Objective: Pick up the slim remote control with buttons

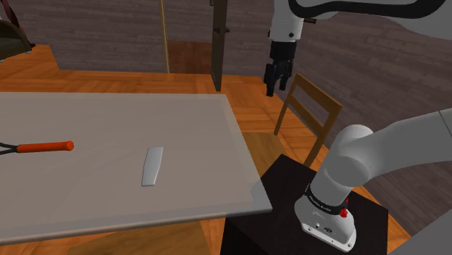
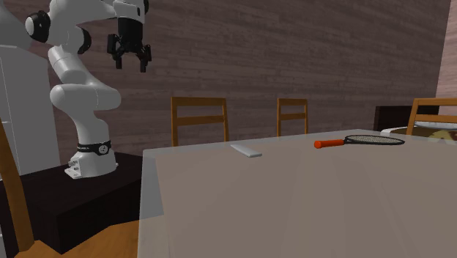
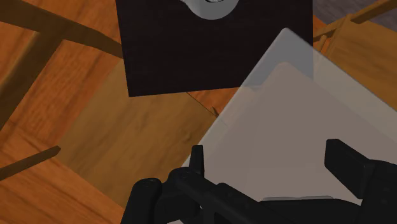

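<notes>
The slim remote (image 1: pixel 151 166) is drawn plain pale grey and lies flat on the grey table (image 1: pixel 87 203), near the middle of it in the shoulder view. In the second exterior view the remote (image 2: pixel 246 151) rests close to the table's far edge. My black gripper (image 1: pixel 277 85) hangs high in the air, beyond the table's right edge in the shoulder view and well apart from the remote. In the second exterior view the gripper (image 2: pixel 130 62) points down above the stand. The wrist view shows the gripper (image 3: pixel 270 168) open, nothing between its fingers, over the table's corner (image 3: pixel 305 108).
A racket with an orange handle (image 1: pixel 43 147) lies at the shoulder view's left end of the table. A wooden chair (image 1: pixel 311 109) stands under the gripper beside the dark stand (image 1: pixel 282 210). Two more chairs (image 2: pixel 199 121) line the table's far side.
</notes>
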Motion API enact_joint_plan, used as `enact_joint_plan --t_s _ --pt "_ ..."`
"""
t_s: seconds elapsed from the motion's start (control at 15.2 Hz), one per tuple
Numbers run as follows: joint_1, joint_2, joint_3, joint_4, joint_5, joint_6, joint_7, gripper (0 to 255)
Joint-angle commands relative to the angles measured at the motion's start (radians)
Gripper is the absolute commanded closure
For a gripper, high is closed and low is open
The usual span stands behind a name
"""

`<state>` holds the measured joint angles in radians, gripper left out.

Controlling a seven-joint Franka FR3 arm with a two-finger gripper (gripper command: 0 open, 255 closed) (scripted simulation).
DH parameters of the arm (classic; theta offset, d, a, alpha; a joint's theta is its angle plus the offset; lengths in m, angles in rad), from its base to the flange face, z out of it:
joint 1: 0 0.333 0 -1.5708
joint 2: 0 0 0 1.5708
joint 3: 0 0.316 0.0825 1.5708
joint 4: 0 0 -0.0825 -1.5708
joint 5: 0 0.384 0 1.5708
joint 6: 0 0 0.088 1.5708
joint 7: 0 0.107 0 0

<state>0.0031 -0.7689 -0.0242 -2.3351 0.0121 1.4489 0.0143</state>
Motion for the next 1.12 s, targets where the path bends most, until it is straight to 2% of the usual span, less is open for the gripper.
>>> enact_joint_plan --t_s 0.0,0.53,1.06 --pt "0.0 0.0 0.0 0.0 0.0 0.0 0.0 0" --pt "0.017 0.092 0.162 -0.09 0.118 0.216 0.248 0" --pt "0.019 0.296 0.322 -0.077 0.179 0.447 0.49 0"
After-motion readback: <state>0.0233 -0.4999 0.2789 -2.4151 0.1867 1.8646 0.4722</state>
